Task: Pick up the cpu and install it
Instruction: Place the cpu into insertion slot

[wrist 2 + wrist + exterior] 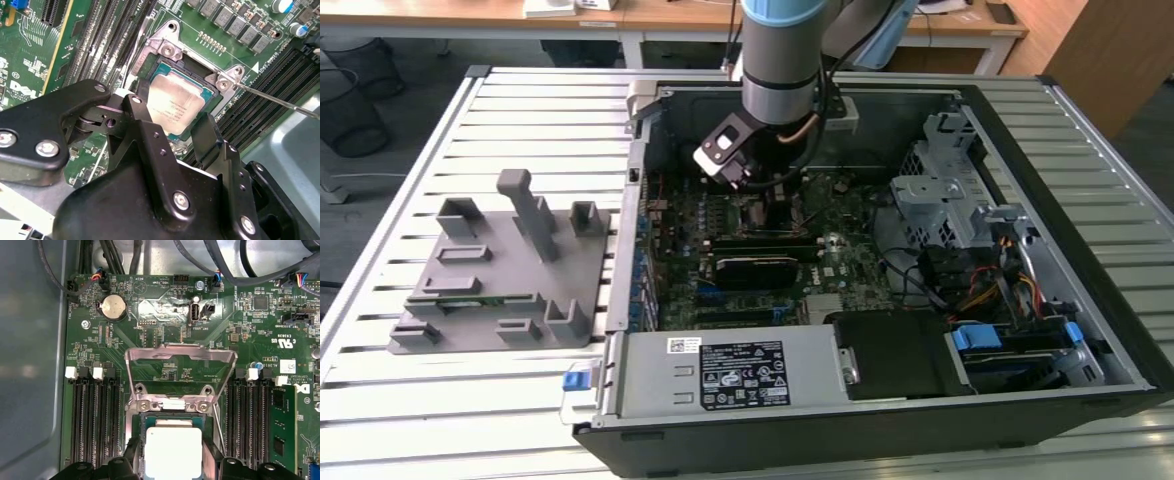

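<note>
Black claw [171, 110] nearest, straddling the cpu [175, 100]; merely flanking, not clamped. Grey fixture [500, 265] on counter [400, 390] at left, well apart. Rightward, cpu flat in socket [220, 82] directly beneath claw, load frame [180, 357] raised open.

Silvery-white cpu [173, 449] with a thin green edge; green motherboard [165, 325] striped with rows of black slots [92, 425]; shiny silver socket frame [180, 356]; matte black gripper [172, 120]; plain grey fixture [507, 270]; pale silver table [454, 420] ribbed in parallel slats; black computer case [854, 440]
</note>
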You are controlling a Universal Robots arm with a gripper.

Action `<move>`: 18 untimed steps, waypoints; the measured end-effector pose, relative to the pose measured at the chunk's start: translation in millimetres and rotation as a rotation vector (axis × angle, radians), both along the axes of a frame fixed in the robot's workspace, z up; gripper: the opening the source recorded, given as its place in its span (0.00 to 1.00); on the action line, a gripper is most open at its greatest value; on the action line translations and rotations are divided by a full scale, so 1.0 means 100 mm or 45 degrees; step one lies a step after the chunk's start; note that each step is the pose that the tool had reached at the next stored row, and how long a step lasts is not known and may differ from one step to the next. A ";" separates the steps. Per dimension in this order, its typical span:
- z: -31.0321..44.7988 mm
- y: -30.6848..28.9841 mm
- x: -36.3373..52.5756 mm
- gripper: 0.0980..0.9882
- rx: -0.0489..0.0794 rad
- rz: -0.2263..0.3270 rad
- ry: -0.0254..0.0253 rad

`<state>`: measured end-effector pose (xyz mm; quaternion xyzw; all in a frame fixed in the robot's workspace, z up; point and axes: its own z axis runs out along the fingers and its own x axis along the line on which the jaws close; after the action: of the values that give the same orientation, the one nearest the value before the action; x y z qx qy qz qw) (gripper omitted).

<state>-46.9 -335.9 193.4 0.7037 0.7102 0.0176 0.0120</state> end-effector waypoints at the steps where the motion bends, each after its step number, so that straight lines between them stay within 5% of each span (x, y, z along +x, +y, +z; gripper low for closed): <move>1: 0.000 0.003 0.000 0.57 0.000 0.000 0.0000; 10: 0.012 0.002 0.000 0.57 0.000 0.000 0.0001; 17: 0.116 0.002 0.000 0.56 0.000 0.000 0.0006; 18: 0.131 0.002 0.000 0.48 0.000 0.000 0.0011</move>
<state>-46.9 -335.6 206.5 0.7037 0.7102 0.0174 0.0117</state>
